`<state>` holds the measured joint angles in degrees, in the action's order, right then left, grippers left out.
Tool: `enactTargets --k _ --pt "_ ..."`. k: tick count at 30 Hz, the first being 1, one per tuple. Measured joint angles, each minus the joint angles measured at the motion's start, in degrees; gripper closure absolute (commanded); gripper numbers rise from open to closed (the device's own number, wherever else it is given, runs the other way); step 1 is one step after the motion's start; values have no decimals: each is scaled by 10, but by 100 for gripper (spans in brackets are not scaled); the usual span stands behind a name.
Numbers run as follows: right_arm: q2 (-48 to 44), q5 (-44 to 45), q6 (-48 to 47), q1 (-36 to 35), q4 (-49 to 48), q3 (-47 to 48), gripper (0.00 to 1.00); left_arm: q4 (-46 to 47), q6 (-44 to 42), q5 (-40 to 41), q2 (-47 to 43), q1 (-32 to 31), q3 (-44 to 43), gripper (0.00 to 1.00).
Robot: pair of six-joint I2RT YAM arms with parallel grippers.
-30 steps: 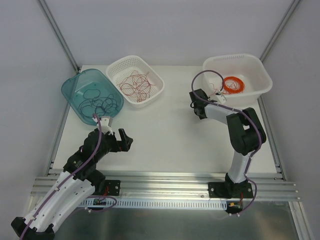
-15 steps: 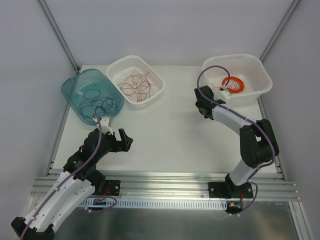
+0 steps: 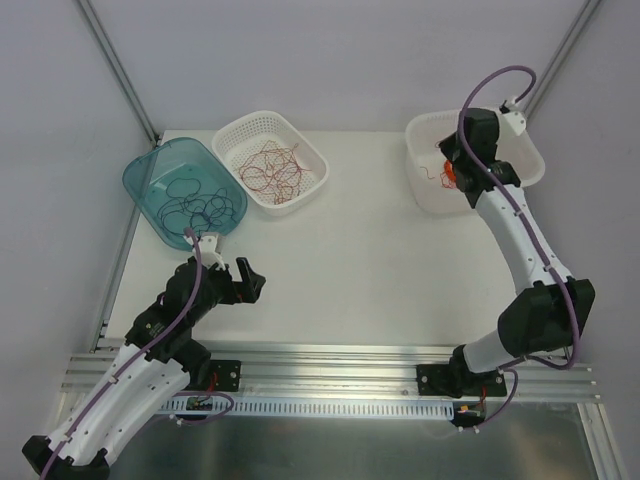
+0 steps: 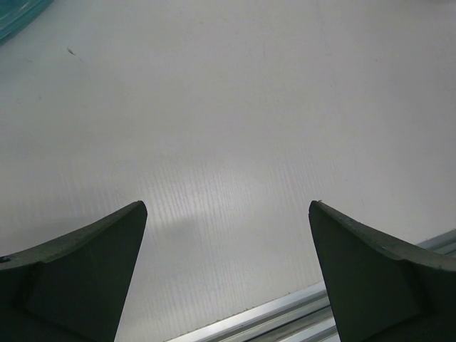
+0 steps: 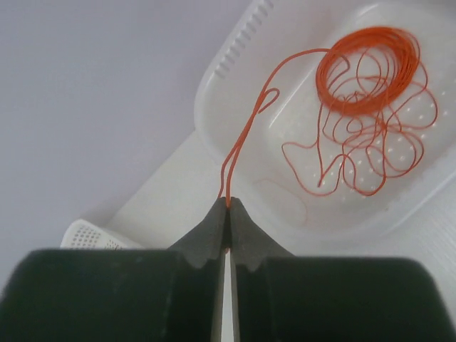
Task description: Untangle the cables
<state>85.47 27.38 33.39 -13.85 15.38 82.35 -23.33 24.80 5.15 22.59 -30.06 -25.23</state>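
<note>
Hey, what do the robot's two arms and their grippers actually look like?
The left arm and right arm have white shells with black joints and a purple hose running along each. The left gripper and right gripper have matte, near-black, wedge-shaped fingers. Small pale markings are visible on the left arm.

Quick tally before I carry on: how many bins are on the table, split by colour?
Teal: 1, the translucent teal plastic bin
White: 2, the white lattice-walled plastic basket and the white deep plastic tub
Total: 3
</note>
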Motion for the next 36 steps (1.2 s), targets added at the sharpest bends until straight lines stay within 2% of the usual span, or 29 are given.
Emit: enactTargets --k 1,4,5,8,14,18,22,31,36 --pt "6 -10 -12 20 -4 13 93 0 0 1 -2 0 0 1" --pt "57 -51 -33 76 -7 68 72 0 -1 6 -11 0 0 1" --pt "83 -65 -37 94 -7 89 56 0 -1 10 -14 0 0 1" --pt "156 -103 -50 136 -1 135 30 0 -2 16 -19 0 0 1" --pt "197 -150 -89 161 54 140 9 0 -2 20 -21 0 0 1" --pt "178 -163 -123 160 86 141 3 0 -2 22 -22 0 0 1" --pt "118 -163 -160 159 128 127 1 0 -2 22 -26 0 0 1" --pt "-166 -144 -280 159 223 44 3 -4 16 46 -77 0 0 1" --pt "-326 -133 -344 159 270 10 3 -43 32 60 -118 0 -12 1"
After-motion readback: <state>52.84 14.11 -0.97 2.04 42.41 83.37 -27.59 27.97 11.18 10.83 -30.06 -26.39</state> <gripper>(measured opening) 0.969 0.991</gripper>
